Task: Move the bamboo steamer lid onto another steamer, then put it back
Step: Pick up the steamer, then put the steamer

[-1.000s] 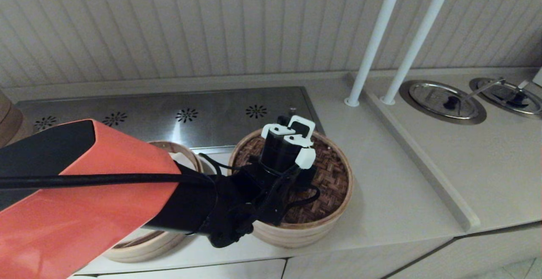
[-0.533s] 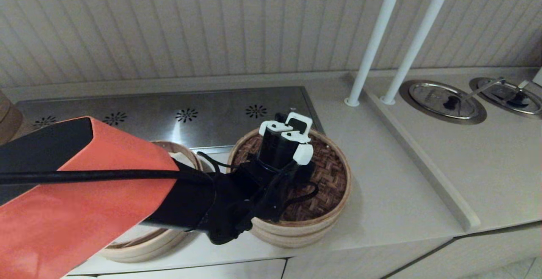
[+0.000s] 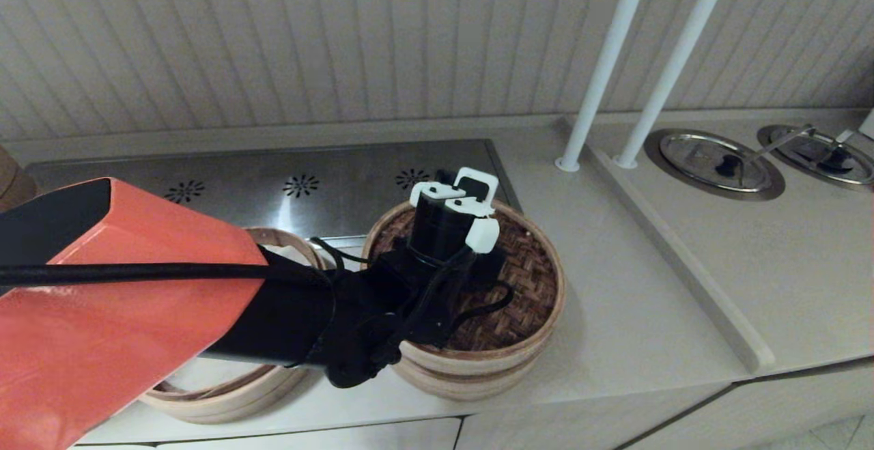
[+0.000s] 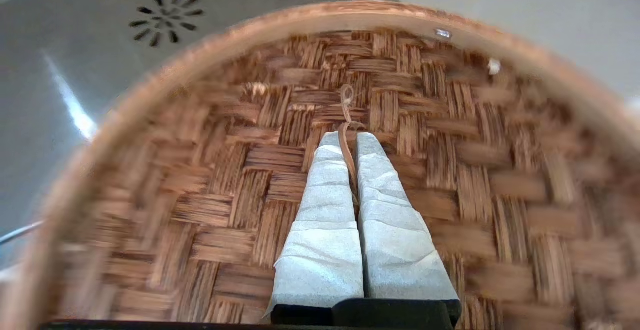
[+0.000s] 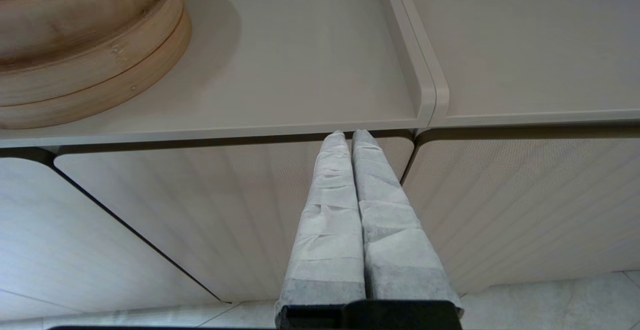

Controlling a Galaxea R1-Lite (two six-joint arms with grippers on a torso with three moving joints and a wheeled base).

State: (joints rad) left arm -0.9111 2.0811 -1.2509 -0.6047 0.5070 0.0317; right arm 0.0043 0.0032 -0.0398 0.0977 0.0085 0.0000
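L claw [image 4: 350, 137] pinched shut on the loop of round herringbone-woven bamboo steamer lid [image 3: 526, 286], lid under claw. Pale-walled bamboo basket [image 3: 273, 388] at 9 o'clock. R claw [image 5: 352, 137] closed, empty, parked off counter [image 3: 649, 313].

Orange-and-black left arm [image 3: 123, 300], black cables, 2 grey-wrapped fingers [image 4: 325, 220].

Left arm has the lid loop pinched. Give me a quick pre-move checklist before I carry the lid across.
1. left gripper jaws shut on the loop: ok.
2. bamboo steamer lid clear of the basket under it: cannot tell.
3. Lid level: cannot tell.
4. another steamer on the robot's left uncovered: ok, though mostly hidden by the arm.
5. right gripper parked off the counter, jaws shut on nothing: ok.
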